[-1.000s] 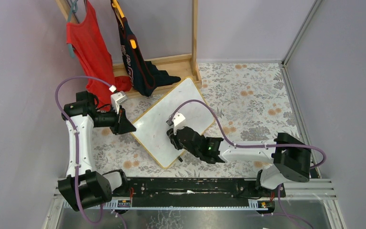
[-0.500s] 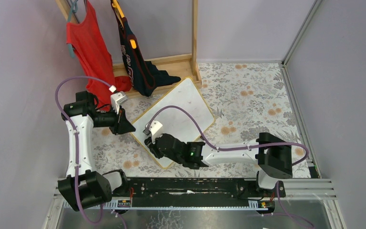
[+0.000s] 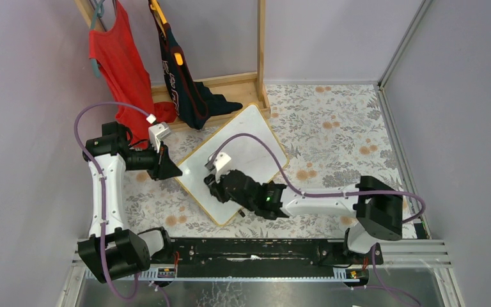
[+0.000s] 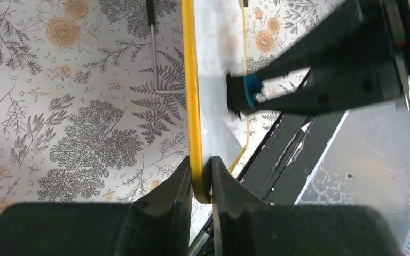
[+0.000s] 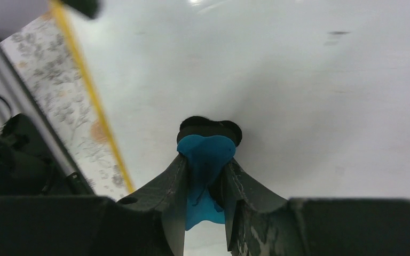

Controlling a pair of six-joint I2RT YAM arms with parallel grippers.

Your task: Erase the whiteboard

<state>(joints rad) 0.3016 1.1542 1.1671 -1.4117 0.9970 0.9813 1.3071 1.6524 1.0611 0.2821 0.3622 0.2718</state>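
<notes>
The whiteboard (image 3: pixel 246 150), white with a thin yellowish frame, lies tilted on the floral table. My left gripper (image 3: pixel 171 171) is shut on its left frame edge (image 4: pixel 193 106). My right gripper (image 3: pixel 212 187) is shut on a blue eraser (image 5: pixel 205 160) whose black pad presses on the board's surface (image 5: pixel 299 80) near the left end. The eraser also shows in the left wrist view (image 4: pixel 244 95). Faint smudges remain on the board (image 5: pixel 336 34).
A wooden rack (image 3: pixel 260 51) at the back holds a red shirt (image 3: pixel 120 64) and a dark garment (image 3: pixel 182 80), whose hem ends just short of the board's far corner. A thin metal leg (image 4: pixel 154 48) lies beside the board. The black rail (image 3: pixel 249 251) runs along the near edge.
My right gripper swept the eraser leftward and toward the near edge of the board, then came back a little to the right and farther up. The left arm has not moved.
</notes>
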